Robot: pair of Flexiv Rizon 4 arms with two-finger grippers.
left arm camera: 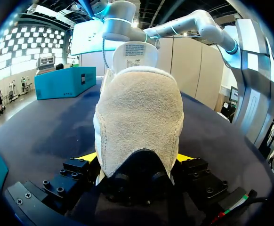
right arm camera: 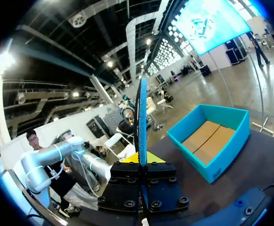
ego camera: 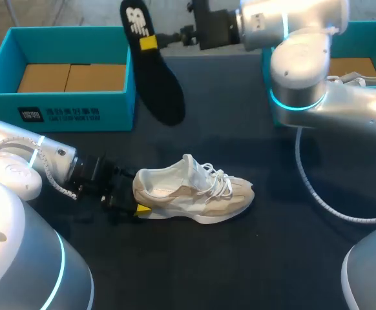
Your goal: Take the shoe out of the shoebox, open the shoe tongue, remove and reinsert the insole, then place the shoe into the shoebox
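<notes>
Nearest the left wrist camera you have the suede heel of the shoe (ego camera: 194, 190), and your left hand (left arm camera: 136, 160) pinches it from both sides, one yellow tip at each flank. The shoe stands upright on the counter (ego camera: 252, 258), toe pointing away from that hand, with the laces loose over the opening.

Your right hand (ego camera: 150, 42) is pressed together on the black insole (ego camera: 152, 71), gripping it near the printed heel end. The long toe end hangs down free, up off the counter and well apart from the shoe. The teal shoebox (ego camera: 78, 106) stands open behind it.

Judged risks for reinsertion:
- The insole is thin and held at one end only, so it may swing or slip in the pinch on contact.
- Its hanging toe may catch on the tongue or laces and fold instead of sliding in.
- The shoe is held by the heel alone, so pushing the insole in may pivot or tip it.
</notes>
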